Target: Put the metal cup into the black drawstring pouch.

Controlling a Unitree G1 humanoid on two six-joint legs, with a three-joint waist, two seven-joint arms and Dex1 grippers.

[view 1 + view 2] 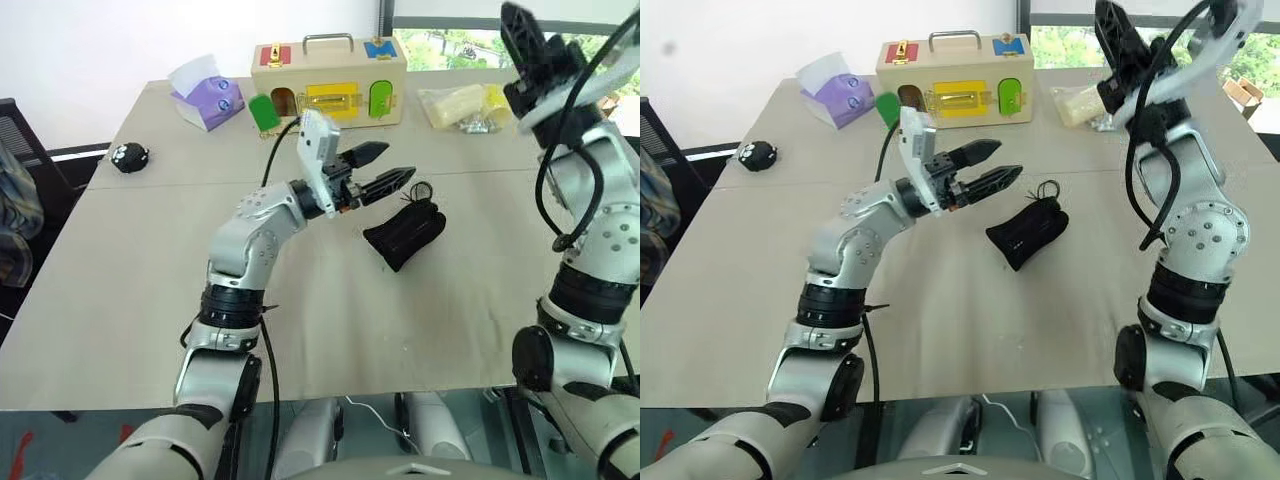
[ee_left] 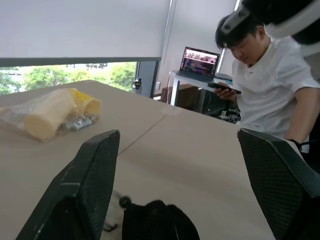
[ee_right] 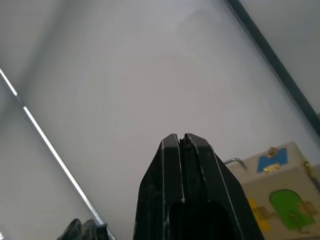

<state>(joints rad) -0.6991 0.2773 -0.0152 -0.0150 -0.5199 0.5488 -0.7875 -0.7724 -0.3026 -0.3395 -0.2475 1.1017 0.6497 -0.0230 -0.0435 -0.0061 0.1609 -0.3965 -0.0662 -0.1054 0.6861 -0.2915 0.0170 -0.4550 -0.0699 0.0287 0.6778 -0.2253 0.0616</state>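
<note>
Left gripper (image 1: pixel 385 168) hangs released just beside the black drawstring pouch (image 1: pixel 404 234), right gripper (image 3: pixel 182 141) clenched on nothing, so you should check the pouch.

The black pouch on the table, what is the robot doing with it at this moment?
The black drawstring pouch lies on the table, held by neither claw. The left claw is open just above and beside it, empty. The right claw is shut, raised high and pointing upward, away from the pouch. The pouch looks bulky, but whether the cup is inside I cannot tell. A person across the table looks at a phone.
</note>
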